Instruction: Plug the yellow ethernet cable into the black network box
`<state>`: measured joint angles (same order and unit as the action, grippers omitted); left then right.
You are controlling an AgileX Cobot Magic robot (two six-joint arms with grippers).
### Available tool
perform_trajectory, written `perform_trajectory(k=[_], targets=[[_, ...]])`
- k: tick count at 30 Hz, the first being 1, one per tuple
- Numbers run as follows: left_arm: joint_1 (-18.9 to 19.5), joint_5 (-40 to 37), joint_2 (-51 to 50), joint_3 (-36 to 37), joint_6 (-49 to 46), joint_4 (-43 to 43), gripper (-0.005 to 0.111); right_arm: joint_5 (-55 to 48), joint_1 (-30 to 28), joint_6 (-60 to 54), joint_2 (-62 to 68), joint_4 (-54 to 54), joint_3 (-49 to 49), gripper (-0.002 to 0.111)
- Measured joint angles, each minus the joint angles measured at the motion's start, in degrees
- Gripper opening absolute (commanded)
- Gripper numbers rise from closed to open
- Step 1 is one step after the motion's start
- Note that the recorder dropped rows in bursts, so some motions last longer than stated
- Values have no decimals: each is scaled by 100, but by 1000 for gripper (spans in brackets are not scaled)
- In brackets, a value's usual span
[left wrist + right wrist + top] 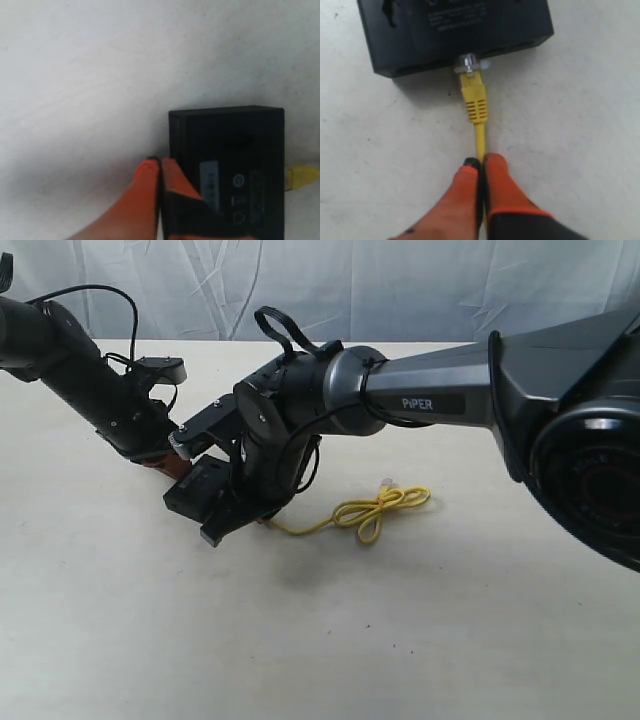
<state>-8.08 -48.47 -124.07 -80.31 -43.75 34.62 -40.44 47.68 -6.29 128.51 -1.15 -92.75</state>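
right gripper [479, 162]: pinched tight on cable [475, 100], plug seen at box [455, 30] port | left gripper [160, 162]: tips closed together at box edge | knot on table [400, 640] shown only by exterior view

A pale cream tabletop [120, 640] is seen filling most of the exterior view, its matte surface marked by faint scuffs and a few small dark specks (shown more plainly in the wrist views). Behind its far edge a creased white sheet [400, 285] is hung as a backdrop. Soft, even light is cast, and only blurred shadows are left on the tabletop.
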Motion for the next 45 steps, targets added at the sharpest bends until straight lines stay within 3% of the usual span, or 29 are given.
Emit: perform_trajectory(k=[8,14,17,19,21,24,28,35,41,45], targets=[[0,24,0,0,-15,0,0,39,0,-15,0,11,12,2],[0,23,0,0,100,5,0,226,0,20,-12,11,12,44],[0,119,42,0,293,-78,0,241,0,144,-20,23,12,52],[26,277,168,9,694,-345,0,229,0,310,-71,23,12,51],[185,410,429,9,1400,-918,0,53,-60,455,-265,115,12,42],[594,372,1056,65,1862,-1290,0,-553,-431,563,-755,518,12,-1],[781,1037,2715,1253,2009,-1512,0,-791,-1491,629,-1652,1507,695,0],[781,2387,6573,4068,2019,-1539,0,187,-2986,597,-4774,1370,3559,0],[781,2726,8814,5399,2019,-1391,0,1528,-3070,598,-7621,1111,5901,0],[781,2735,9309,5763,2019,-1336,0,2026,-3070,629,-8510,1111,6586,0]])
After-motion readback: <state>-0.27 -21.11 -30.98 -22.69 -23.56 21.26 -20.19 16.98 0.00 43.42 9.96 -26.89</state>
